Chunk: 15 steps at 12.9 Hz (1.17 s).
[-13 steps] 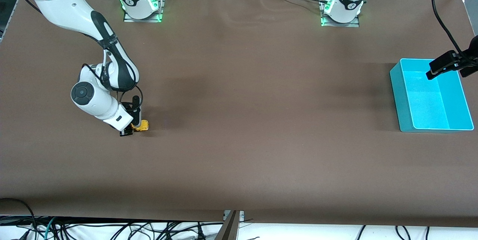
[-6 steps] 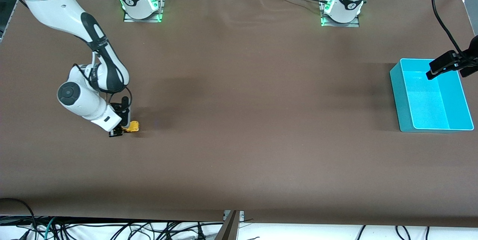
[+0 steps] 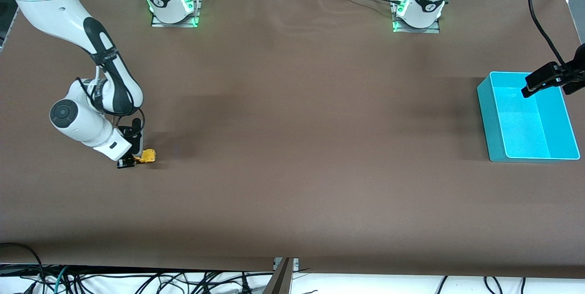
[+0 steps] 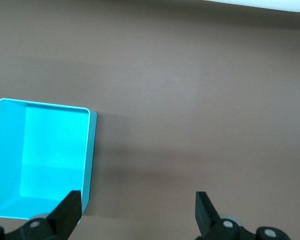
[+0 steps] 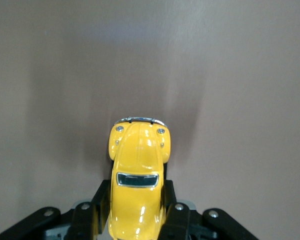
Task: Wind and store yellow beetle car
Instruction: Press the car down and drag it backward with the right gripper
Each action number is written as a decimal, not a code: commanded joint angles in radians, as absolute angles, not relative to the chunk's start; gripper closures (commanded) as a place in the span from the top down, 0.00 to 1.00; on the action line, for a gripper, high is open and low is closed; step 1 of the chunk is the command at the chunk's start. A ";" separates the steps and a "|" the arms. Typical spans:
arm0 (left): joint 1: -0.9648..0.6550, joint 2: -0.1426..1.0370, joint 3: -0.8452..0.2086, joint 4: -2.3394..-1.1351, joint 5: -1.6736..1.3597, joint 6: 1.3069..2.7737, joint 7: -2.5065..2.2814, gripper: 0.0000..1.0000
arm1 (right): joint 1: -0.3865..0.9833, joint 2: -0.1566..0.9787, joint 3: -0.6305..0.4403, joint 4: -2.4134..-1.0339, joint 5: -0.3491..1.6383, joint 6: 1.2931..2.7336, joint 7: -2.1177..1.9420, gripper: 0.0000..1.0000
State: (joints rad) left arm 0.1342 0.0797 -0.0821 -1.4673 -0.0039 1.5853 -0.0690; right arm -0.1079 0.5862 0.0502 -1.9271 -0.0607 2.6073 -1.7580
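The yellow beetle car (image 3: 148, 155) is on the brown table near the right arm's end. My right gripper (image 3: 133, 157) is shut on it, low at the table. In the right wrist view the car (image 5: 138, 170) sits between the black fingers (image 5: 174, 215), its nose pointing away from the gripper. The cyan bin (image 3: 525, 118) stands at the left arm's end of the table and looks empty. My left gripper (image 3: 544, 82) hangs over the bin's rim nearest the robots. In the left wrist view it (image 4: 137, 212) is open and empty, with the bin (image 4: 40, 157) below.
The table's front edge (image 3: 292, 264) runs along the side nearest the front camera, with cables below it. The two arm bases (image 3: 173, 8) (image 3: 418, 10) stand at the edge farthest from that camera.
My right gripper has dragged the yellow car along the table toward the right arm's end. The left arm has not moved.
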 commanded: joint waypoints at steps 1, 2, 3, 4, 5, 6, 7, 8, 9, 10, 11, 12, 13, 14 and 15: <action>0.143 0.095 -0.090 -1.434 0.006 1.568 -0.055 1.00 | -0.159 0.640 0.060 -1.937 -0.057 2.640 -1.815 0.37; 0.143 0.095 -0.089 -1.434 0.006 1.568 -0.057 1.00 | -0.167 0.644 0.060 -1.937 -0.057 2.641 -1.822 0.37; 0.143 0.095 -0.089 -1.434 0.006 1.568 -0.057 1.00 | -0.172 0.644 0.060 -1.937 -0.057 2.648 -1.830 0.37; 0.143 0.095 -0.089 -1.434 0.006 1.569 -0.055 1.00 | -0.178 0.646 0.060 -1.937 -0.057 2.654 -1.833 0.37; 0.143 0.095 -0.090 -1.434 0.006 1.568 -0.057 1.00 | -0.178 0.646 0.060 -1.937 -0.057 2.654 -1.832 0.37; 0.143 0.095 -0.089 -1.434 0.006 1.568 -0.055 1.00 | -0.178 0.646 0.061 -1.934 -0.057 2.654 -1.832 0.46; 0.143 0.095 -0.090 -1.434 0.006 1.568 -0.055 1.00 | -0.178 0.644 0.078 -1.927 -0.049 2.652 -1.829 0.99; 0.143 0.095 -0.089 -1.434 0.006 1.568 -0.055 1.00 | -0.178 0.638 0.086 -1.915 -0.038 2.646 -1.825 1.00; 0.143 0.095 -0.090 -1.434 0.006 1.568 -0.055 1.00 | -0.176 0.626 0.089 -1.901 -0.038 2.639 -1.822 1.00; 0.143 0.095 -0.091 -1.434 0.005 1.568 -0.055 1.00 | -0.175 0.609 0.092 -1.896 -0.037 2.626 -1.821 1.00; 0.143 0.095 -0.091 -1.434 0.006 1.568 -0.057 1.00 | -0.175 0.600 0.104 -1.882 -0.037 2.597 -1.821 1.00; 0.143 0.095 -0.091 -1.434 0.006 1.568 -0.057 1.00 | -0.175 0.597 0.107 -1.861 -0.034 2.562 -1.819 1.00; 0.143 0.095 -0.089 -1.434 0.006 1.568 -0.055 1.00 | -0.175 0.594 0.109 -1.838 -0.034 2.528 -1.819 1.00; 0.143 0.095 -0.089 -1.434 0.005 1.568 -0.057 1.00 | -0.175 0.594 0.109 -1.816 -0.034 2.496 -1.819 1.00; 0.143 0.095 -0.090 -1.434 0.006 1.568 -0.057 1.00 | -0.173 0.595 0.109 -1.803 -0.032 2.479 -1.819 1.00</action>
